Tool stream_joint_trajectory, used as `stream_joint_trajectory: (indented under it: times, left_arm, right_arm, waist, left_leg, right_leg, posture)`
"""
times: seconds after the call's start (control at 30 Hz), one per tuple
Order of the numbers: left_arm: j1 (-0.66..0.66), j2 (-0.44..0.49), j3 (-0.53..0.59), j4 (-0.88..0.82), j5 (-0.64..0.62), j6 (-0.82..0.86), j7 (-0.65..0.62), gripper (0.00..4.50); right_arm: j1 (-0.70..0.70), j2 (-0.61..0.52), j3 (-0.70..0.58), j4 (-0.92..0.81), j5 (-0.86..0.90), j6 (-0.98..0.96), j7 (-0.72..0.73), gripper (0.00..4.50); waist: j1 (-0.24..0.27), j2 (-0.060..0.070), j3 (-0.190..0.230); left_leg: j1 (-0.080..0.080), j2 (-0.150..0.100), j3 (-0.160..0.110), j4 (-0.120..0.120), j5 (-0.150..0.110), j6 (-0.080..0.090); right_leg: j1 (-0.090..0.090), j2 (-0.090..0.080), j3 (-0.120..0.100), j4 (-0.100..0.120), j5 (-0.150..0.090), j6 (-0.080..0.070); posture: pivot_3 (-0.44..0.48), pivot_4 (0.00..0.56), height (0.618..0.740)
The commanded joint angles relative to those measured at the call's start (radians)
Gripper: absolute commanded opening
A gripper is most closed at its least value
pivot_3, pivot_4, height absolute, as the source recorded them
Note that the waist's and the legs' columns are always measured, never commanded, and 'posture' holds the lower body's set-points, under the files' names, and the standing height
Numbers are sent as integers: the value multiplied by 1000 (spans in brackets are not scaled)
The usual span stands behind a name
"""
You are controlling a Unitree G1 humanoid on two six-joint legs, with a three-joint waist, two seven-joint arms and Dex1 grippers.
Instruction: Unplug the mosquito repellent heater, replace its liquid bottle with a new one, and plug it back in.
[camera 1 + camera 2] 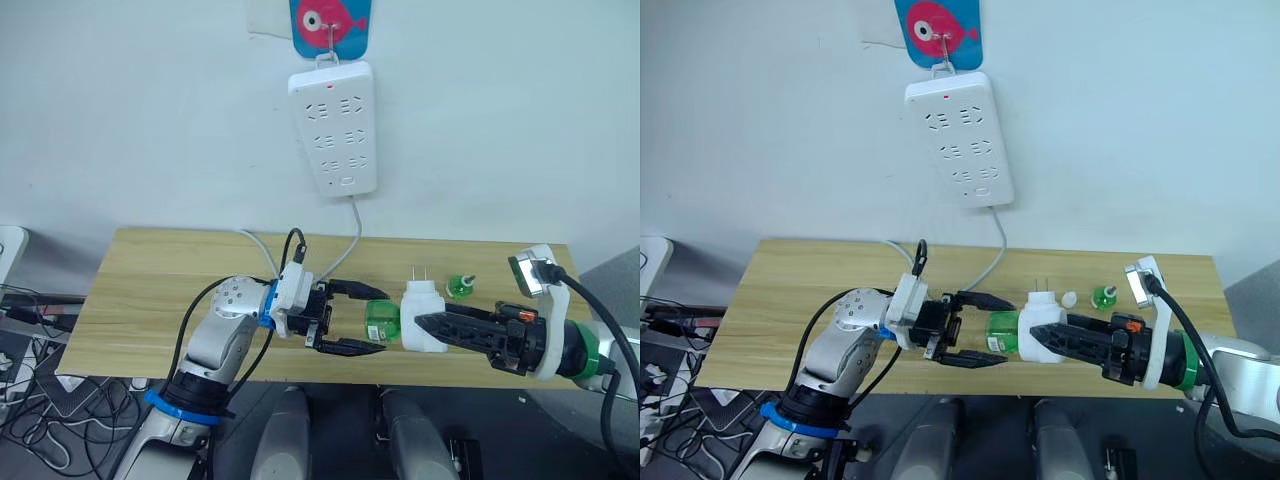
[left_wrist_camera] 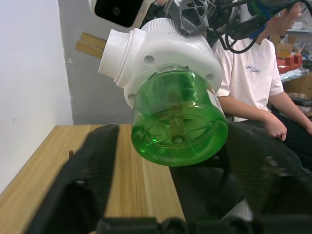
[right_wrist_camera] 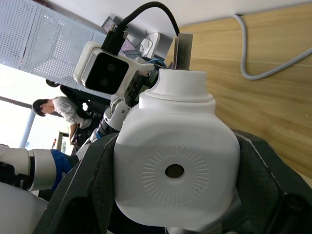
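Where a wooden table (image 1: pixel 160 290) stands against a white wall, a power strip (image 1: pixel 333 127) hangs above it, its cable (image 1: pixel 350 245) trailing down onto the wood. Over the table's near edge, the right gripper (image 1: pixel 425 322) clamps the heater (image 1: pixel 423 316), prongs pointing at the wall. A green bottle (image 1: pixel 381 320) sticks out of the heater's left side, between the spread fingers of the left gripper (image 1: pixel 362 320), which do not touch it. Another small green bottle (image 1: pixel 460 287) stands just right of the heater, farther back.
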Motion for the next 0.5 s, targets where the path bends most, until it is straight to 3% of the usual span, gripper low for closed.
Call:
stream_joint_trajectory:
  times: [0.03, 0.23, 0.5]
  left_arm:
    - [-2, 46, 18, -38, 24, 3, 27, 4500]
    - [-48, 114, -8, -94, 136, 12, 120, 4500]
    - [-84, 134, -119, -78, 332, -70, 184, 4500]
  right_arm:
    - [28, 15, -25, -17, 26, -20, -52, 2966]
    - [52, -48, -16, 20, 26, -12, -273, 2966]
    - [-99, 5, 51, 27, 26, -53, -559, 2966]
  waist:
    - [0, 0, 0]
    - [1, 0, 0]
    - [-1, 0, 0]
  left_leg:
    - [0, 0, 0, 0, 0, 0]
    - [0, -1, 0, 0, 0, 0]
    - [0, 0, 1, -1, 0, 0]
  right_leg:
    - [0, 0, 0, 0, 0, 0]
    - [0, -1, 0, 0, 1, -2]
    - [-1, -1, 1, 0, 1, -2]
  posture:
    - [185, 289, 740]
    - [198, 289, 740]
    - [196, 289, 740]
